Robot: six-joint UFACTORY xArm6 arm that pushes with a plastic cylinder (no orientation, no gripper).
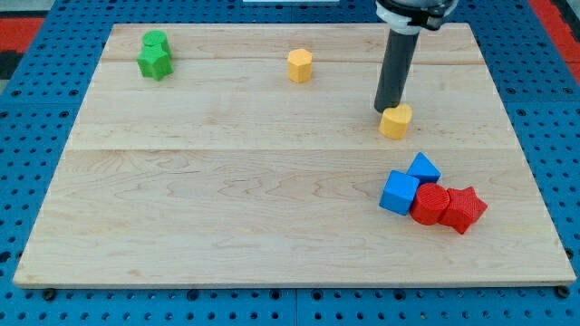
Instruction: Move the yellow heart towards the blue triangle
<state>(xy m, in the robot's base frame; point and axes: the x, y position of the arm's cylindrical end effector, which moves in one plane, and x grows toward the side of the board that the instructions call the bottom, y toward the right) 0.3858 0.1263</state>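
- Blue triangle (423,167) sat at the view's bottom right, touching the blue cube (399,193).
- Yellow heart (396,120) lay above it, near.
- My tip (382,110), no fingers, touched the heart's top-left; best push: slow, down-right.

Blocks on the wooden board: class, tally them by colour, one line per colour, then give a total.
Green: 2
Yellow: 2
Blue: 2
Red: 2
Total: 8
My tip touches the yellow block at the view's right, from its top-left side.
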